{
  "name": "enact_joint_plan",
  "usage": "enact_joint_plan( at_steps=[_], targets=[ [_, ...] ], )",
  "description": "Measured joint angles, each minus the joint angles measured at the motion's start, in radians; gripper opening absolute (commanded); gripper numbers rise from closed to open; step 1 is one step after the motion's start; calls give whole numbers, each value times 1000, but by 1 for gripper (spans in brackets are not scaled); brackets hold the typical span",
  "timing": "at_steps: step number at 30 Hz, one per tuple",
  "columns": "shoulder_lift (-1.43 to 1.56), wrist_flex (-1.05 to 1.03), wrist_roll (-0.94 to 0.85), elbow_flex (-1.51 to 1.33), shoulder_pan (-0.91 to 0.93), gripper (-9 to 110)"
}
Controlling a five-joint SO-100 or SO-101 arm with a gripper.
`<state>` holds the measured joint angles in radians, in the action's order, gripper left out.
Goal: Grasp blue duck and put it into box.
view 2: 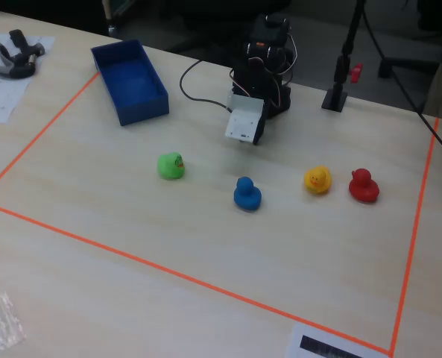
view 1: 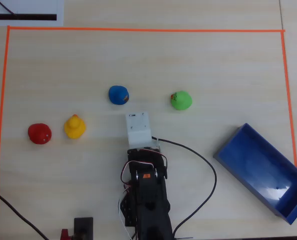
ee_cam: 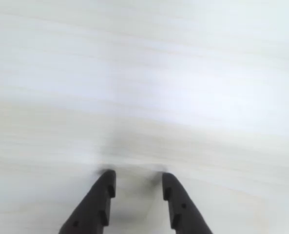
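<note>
Nothing grasped yet: gripper [ee_cam: 137, 179] parted by a narrow gap, fingers [ee_cam: 104, 187] empty, only bare blurred wood grain of the desk [ee_cam: 144, 73] beneath them in the wrist view. No duck in that view at all.

Seen from overhead, blue duck [view 1: 118, 95] resting on the desk well inside the orange tape border [view 1: 138, 30], toward the far edge from the arm's base and a little to the left of the white wrist housing [view 1: 138, 129]. Near that housing but clearly apart from it. So the key relation: duck ahead of the gripper and slightly left in the overhead view, calling for a short reach forward with a small swing that way.

Neighbours to avoid: green duck [view 1: 181, 100] ahead and to the right, yellow duck [view 1: 74, 126] and red duck [view 1: 39, 133] off toward the left edge, all well apart from the blue one.

Box [view 1: 262, 171] lying empty near the right near corner of the desk in the overhead view, long axis running diagonally; in the fixed view, same box [view 2: 129, 80] up at the far left by the arm base
</note>
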<state>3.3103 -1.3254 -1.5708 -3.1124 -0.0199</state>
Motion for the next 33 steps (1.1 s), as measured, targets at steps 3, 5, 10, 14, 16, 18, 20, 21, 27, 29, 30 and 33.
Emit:
enact_joint_plan(
  at_steps=[3, 5, 10, 14, 16, 18, 20, 21, 27, 29, 30, 33],
  targets=[
    [0, 0, 0, 0, 0, 11],
    [0, 0, 0, 0, 0, 11],
    [0, 0, 0, 0, 0, 14],
    [0, 0, 0, 0, 0, 14],
    [0, 0, 0, 0, 0, 13],
    [0, 0, 0, 0, 0, 8],
    [0, 0, 0, 0, 0, 0],
    [0, 0, 0, 0, 0, 0],
    [-57, 37, -18, 15, -2, 0],
    [-158, 135, -6, 63, -2, 2],
    [-207, 189, 8, 100, -2, 5],
    [-393, 336, 51, 259, -2, 25]
  ],
)
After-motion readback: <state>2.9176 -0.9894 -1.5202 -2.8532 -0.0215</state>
